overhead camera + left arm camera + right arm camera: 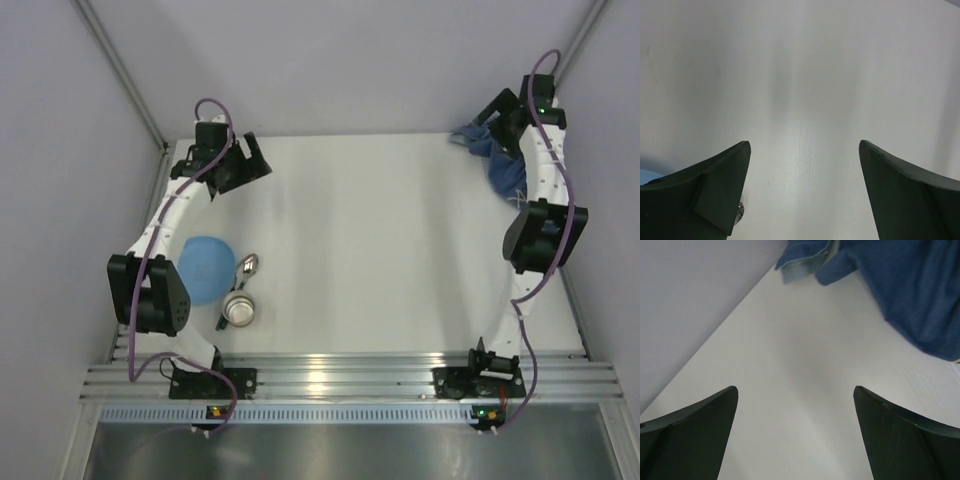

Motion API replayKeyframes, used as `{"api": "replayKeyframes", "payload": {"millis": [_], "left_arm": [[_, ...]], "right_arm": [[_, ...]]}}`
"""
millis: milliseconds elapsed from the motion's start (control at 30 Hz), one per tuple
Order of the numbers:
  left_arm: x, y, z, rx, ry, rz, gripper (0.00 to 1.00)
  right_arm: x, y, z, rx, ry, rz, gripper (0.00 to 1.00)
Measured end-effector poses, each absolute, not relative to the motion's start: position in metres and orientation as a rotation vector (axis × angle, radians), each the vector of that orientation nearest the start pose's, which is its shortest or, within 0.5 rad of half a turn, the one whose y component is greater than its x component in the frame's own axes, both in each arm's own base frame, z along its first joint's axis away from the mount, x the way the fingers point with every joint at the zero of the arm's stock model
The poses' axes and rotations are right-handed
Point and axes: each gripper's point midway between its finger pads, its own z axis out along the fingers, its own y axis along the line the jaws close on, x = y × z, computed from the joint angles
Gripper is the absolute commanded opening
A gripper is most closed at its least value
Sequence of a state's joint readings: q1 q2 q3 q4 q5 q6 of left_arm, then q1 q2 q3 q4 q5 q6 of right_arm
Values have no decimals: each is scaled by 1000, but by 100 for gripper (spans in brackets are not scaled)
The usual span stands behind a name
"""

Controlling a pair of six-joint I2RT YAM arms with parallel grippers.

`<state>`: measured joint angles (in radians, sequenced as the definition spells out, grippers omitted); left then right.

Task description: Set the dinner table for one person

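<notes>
Right arm point(545, 180) hides part of the blue cloth point(497, 165), left arm point(150, 290) overlaps the blue dish point(207, 265)

No legible text, labels, brands or numbers in any view. Only markings: small indicator lights, orange at the left arm base point(205, 383) and green at the right arm base point(478, 382). No characters on either.

**Cloth point(495, 165) far right, the rest near left**

On the dinner table point(380, 250), a plate point(205, 268) lies near left. A spoon point(247, 266) lies just right of it, with a cup point(239, 310) at the spoon's nearer end.
</notes>
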<state>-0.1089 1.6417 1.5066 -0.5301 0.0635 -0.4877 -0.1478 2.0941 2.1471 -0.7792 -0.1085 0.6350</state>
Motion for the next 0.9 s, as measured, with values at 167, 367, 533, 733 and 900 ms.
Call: {"api": "replayKeyframes", "payload": {"millis": [167,367,533,733,900], "left_arm": [[453,-116,199,-300,2302,-469,94],[451,-139,174,-246,2372,-498,94],[452,-143,166,-245,2387,-498,94],[460,-144,147,-285,2411,-494,92],[462,-146,120,-321,2466,-485,92]], "right_arm": [[560,-89,177,973,2218,97,100],[571,-109,128,1029,2259,-45,100],[581,-124,94,1043,2264,-148,100],[578,-136,60,1030,2308,-261,95],[575,-147,40,1022,2327,-348,71]]}}
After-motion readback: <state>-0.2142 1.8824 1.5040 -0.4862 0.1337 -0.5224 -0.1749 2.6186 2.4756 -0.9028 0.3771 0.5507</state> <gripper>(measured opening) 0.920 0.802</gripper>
